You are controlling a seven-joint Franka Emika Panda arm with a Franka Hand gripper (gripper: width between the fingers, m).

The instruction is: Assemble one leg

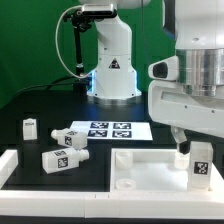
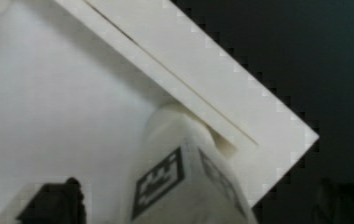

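Standing upright on the white panel (image 1: 135, 170), tagged leg (image 1: 201, 165) between released gripper (image 1: 192, 152) fingers.

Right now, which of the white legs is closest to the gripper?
The leg standing upright on the large white panel, directly under the open gripper. The other legs lie off the panel.

White leg (image 1: 201, 163) with black-and-white square tag between my dark fingers (image 2: 49, 203), white panel (image 1: 140, 172), black table (image 1: 40, 105), white marker board (image 1: 103, 131) with black tags, green backdrop (image 1: 30, 40)
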